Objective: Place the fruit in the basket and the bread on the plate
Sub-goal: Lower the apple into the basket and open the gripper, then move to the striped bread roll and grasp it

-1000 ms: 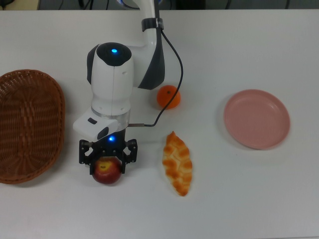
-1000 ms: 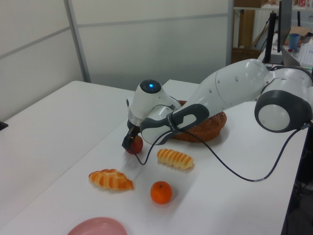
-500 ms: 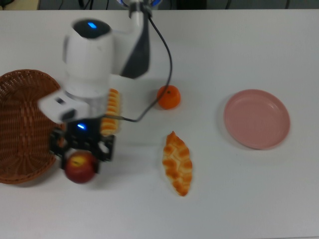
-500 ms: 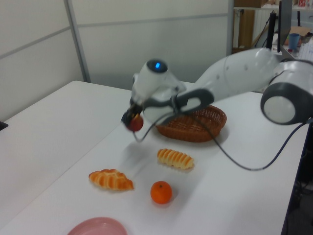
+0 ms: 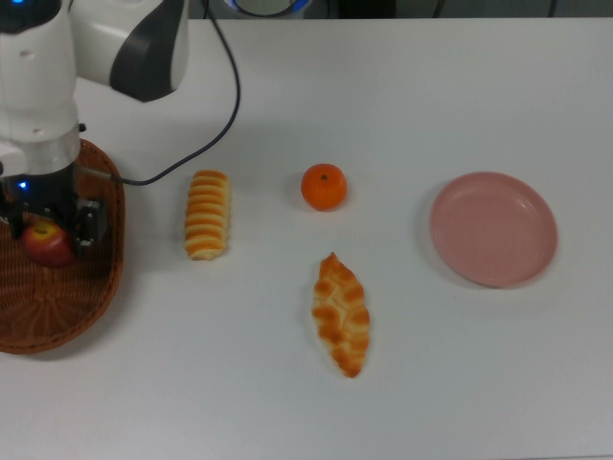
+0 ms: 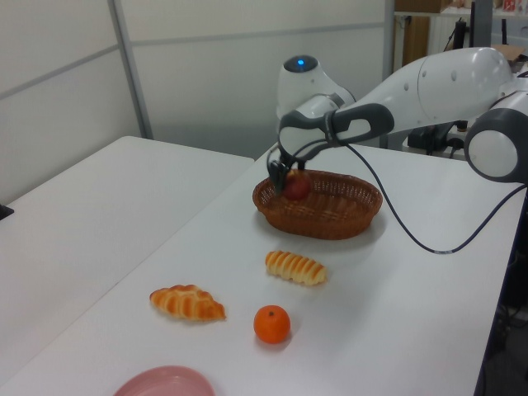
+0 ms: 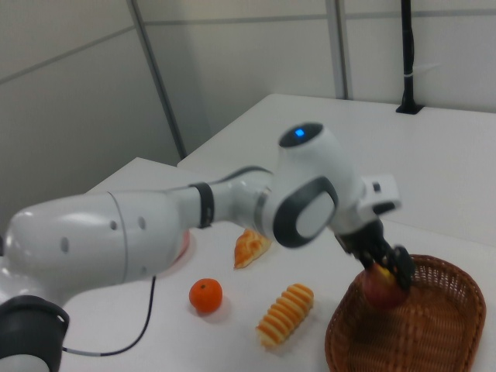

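Observation:
My gripper (image 5: 48,235) (image 6: 290,180) (image 7: 385,277) is shut on the red apple (image 5: 49,244) (image 6: 298,187) (image 7: 382,290) and holds it over the wicker basket (image 5: 72,316) (image 6: 330,216) (image 7: 434,341), above its inside. The orange mandarin (image 5: 324,186) (image 6: 272,323) (image 7: 205,295) rests on the table. A striped roll (image 5: 207,214) (image 6: 295,267) (image 7: 287,313) lies to the right of the basket in the top view. The braided pastry (image 5: 342,314) (image 6: 186,302) (image 7: 249,247) lies nearer the middle. The pink plate (image 5: 493,228) (image 6: 165,383) holds nothing.
The arm's black cable (image 5: 225,105) hangs over the table between the basket and the roll. White wall panels stand behind the table in the left view and the right view.
The arm has swung to the top view's left with the apple, from the table beside the basket to above the basket's inside. The roll it was covering now shows.

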